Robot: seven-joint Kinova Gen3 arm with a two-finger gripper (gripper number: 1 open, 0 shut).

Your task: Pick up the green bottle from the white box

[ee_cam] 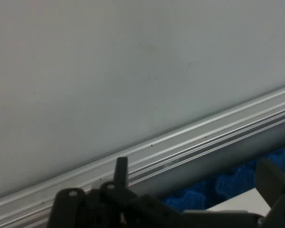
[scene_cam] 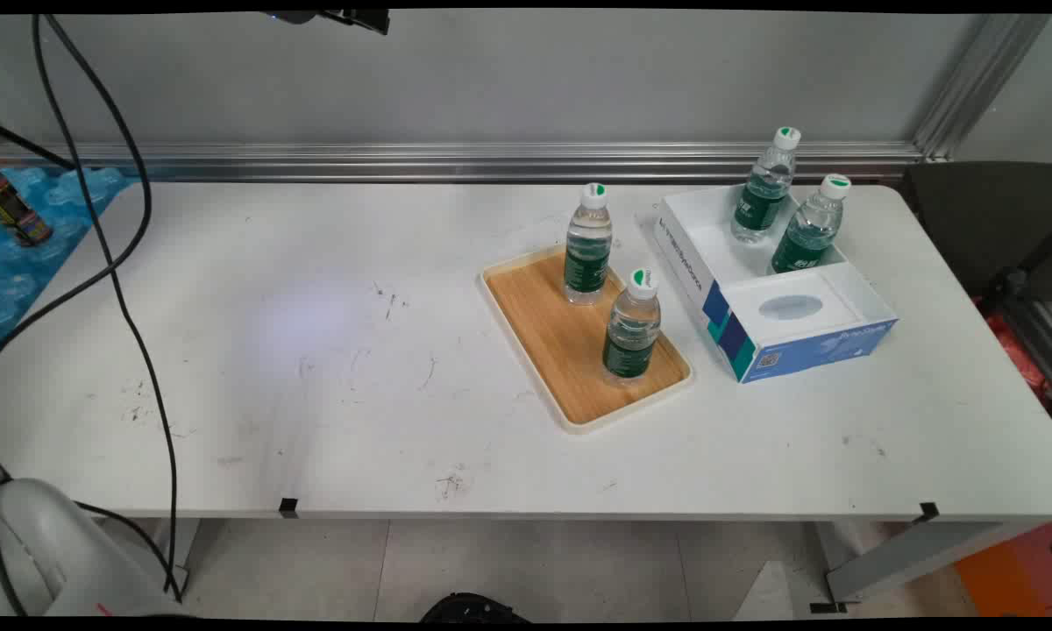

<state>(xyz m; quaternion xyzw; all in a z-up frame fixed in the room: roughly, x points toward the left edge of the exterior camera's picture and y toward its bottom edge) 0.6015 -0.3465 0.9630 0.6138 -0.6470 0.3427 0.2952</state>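
Grey wall (ee_cam: 133, 61), slanting aluminium rail (ee_cam: 190, 147), blue mat (ee_cam: 228, 183) beyond the claw (ee_cam: 194, 183), fingers apart.

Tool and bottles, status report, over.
Tool open, raised at the wall, holding nothing. Two bottles upright on wooden tray. Two more upright in white box.

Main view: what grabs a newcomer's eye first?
Four water bottles on the table's right half: two stand upright on a wooden tray, two more in the far compartment of an open white-and-blue box just right of it. The gripper hangs high at the top edge, far from them all, and a blue mat lies at the table's far left.
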